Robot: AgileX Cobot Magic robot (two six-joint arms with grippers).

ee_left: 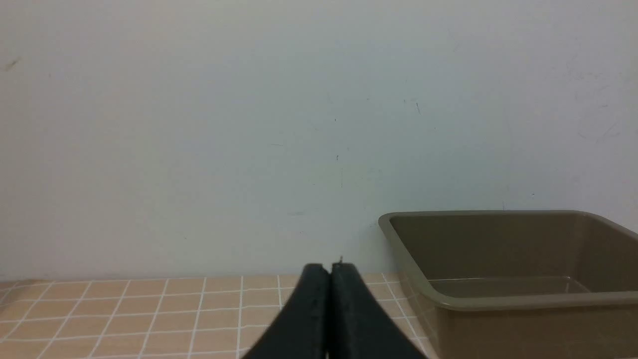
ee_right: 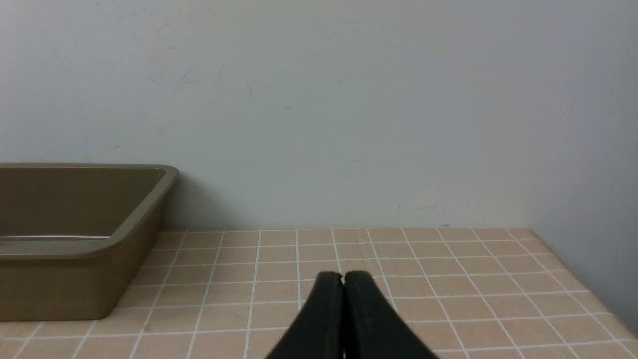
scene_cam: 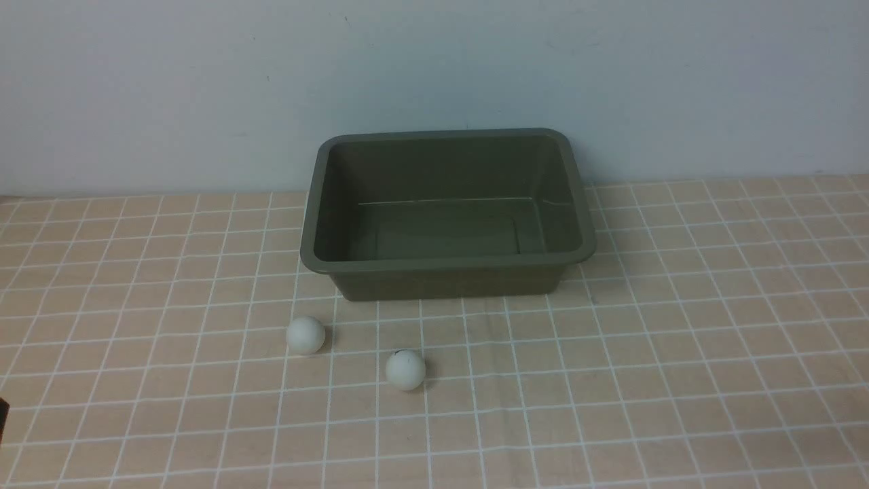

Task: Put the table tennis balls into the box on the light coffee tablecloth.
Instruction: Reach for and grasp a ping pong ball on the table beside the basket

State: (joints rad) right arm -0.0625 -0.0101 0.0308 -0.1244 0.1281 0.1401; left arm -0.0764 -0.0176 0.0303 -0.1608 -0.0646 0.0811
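Two white table tennis balls lie on the light coffee tablecloth [scene_cam: 679, 339] in front of the box: one plain ball [scene_cam: 305, 335] and one ball with a small dark mark [scene_cam: 405, 369]. The olive-green box [scene_cam: 448, 261] stands open and empty against the back wall; its rim also shows in the left wrist view [ee_left: 498, 301] and the right wrist view [ee_right: 75, 247]. My left gripper [ee_left: 330, 269] is shut with nothing in it, high over the cloth. My right gripper [ee_right: 343, 276] is shut too, holding nothing. Neither gripper appears in the front view.
A pale wall [scene_cam: 434, 81] rises right behind the box. In the right wrist view the tablecloth's edge [ee_right: 573, 269] runs along a wall on that side. A dark sliver [scene_cam: 3, 418] shows at the front view's left border.
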